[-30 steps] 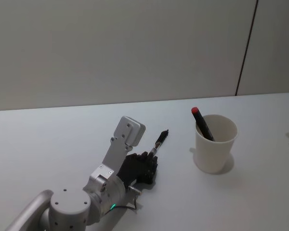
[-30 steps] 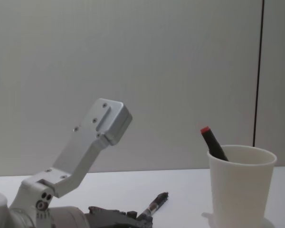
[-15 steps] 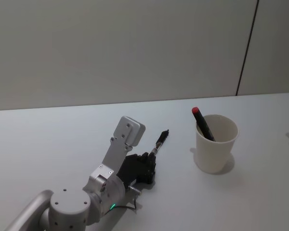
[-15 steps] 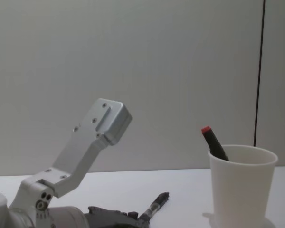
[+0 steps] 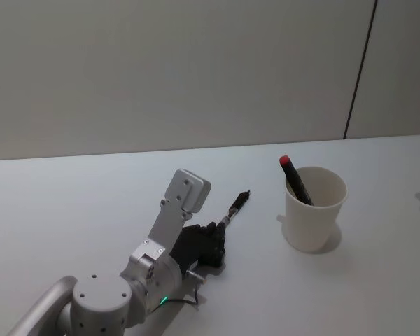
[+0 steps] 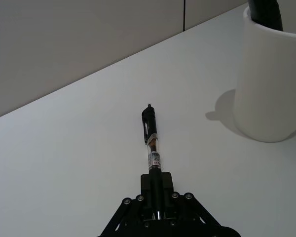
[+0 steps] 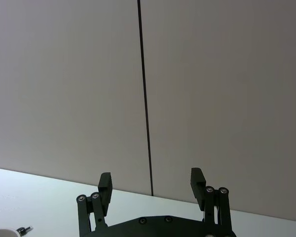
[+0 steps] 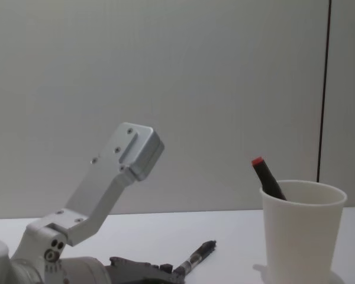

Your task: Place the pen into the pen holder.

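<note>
Pen [image 6: 151, 143]: slim and round, with a dark far end and a clear mid-barrel bearing a printed label. Its near end is clamped between the narrowly closed black fingers of the left gripper [image 6: 156, 186]. The free end points away to the far right and, in the chest view, slants slightly upward. It lies left of the pen holder [image 5: 313, 225] and apart from it, outside the cup.

Pen holder: plain white paper cup, tapered, with a rolled rim, standing upright on the right of the smooth white table [image 5: 77, 196]. A black marker [image 5: 295, 183] with a red tip leans inside it, its tip above the far-left rim.

Left arm: matte silver metal, low over the near-left table.

Right gripper [image 7: 150, 183]: two black fingers spread wide with nothing between them, facing a pale wall with one dark vertical seam.
</note>
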Robot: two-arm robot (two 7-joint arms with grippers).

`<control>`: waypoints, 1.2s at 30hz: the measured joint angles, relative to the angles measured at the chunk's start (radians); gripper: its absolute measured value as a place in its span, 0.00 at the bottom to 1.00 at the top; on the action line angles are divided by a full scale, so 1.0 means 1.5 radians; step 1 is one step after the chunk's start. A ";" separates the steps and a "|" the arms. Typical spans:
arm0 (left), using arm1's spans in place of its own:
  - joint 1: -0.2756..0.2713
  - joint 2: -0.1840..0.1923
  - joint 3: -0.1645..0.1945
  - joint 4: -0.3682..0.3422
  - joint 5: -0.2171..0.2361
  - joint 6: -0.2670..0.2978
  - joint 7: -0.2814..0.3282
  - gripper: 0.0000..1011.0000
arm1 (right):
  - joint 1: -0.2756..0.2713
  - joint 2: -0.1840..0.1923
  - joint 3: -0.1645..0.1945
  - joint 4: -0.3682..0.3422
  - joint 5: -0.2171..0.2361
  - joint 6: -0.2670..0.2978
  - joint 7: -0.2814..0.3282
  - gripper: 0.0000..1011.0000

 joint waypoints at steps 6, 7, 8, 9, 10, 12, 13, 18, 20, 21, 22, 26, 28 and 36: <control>0.001 0.000 -0.001 -0.001 0.001 -0.002 0.000 0.13 | 0.000 0.000 0.000 0.000 0.000 0.000 0.000 0.99; 0.002 0.001 -0.001 -0.002 0.001 -0.003 0.000 0.13 | 0.000 0.000 0.000 0.000 0.000 0.000 0.000 0.99; 0.002 0.001 -0.001 -0.002 0.002 -0.004 0.000 0.13 | 0.000 0.000 0.000 0.000 0.000 0.000 0.000 0.99; 0.003 0.002 -0.002 -0.003 0.002 -0.006 0.001 0.13 | 0.000 0.000 0.000 0.000 0.000 0.000 0.000 0.99; 0.003 0.002 -0.002 -0.004 0.002 -0.008 0.001 0.13 | 0.000 0.000 0.000 0.000 0.000 0.000 0.000 0.99; 0.006 0.004 -0.003 -0.006 0.002 -0.015 0.004 0.13 | 0.000 0.000 0.000 0.000 0.000 0.000 0.000 0.99; 0.006 0.005 -0.004 -0.006 0.003 -0.018 0.006 0.13 | 0.000 0.000 0.000 0.000 0.000 0.000 0.000 0.99; 0.011 0.010 -0.009 -0.019 0.004 -0.044 0.020 0.13 | 0.000 0.000 0.000 0.000 0.000 0.000 0.000 0.99; 0.012 0.012 -0.011 -0.023 0.005 -0.051 0.023 0.13 | 0.000 0.000 0.000 0.000 0.000 0.000 0.000 0.99; 0.013 0.013 -0.013 -0.028 0.005 -0.062 0.028 0.13 | 0.000 0.000 0.000 0.000 0.000 0.000 0.000 0.99; 0.014 0.014 -0.014 -0.032 0.005 -0.066 0.030 0.13 | 0.000 0.000 0.000 0.000 0.000 0.000 0.000 0.99; 0.017 0.018 -0.019 -0.049 0.006 -0.095 0.041 0.13 | 0.000 0.000 0.000 0.000 0.000 0.000 0.000 0.99; 0.018 0.019 -0.022 -0.056 0.006 -0.105 0.045 0.13 | 0.000 0.000 0.000 0.000 0.000 0.000 0.000 0.99; 0.019 0.024 -0.034 -0.087 0.004 -0.154 0.056 0.13 | 0.000 0.000 0.000 0.000 0.000 0.000 0.000 0.99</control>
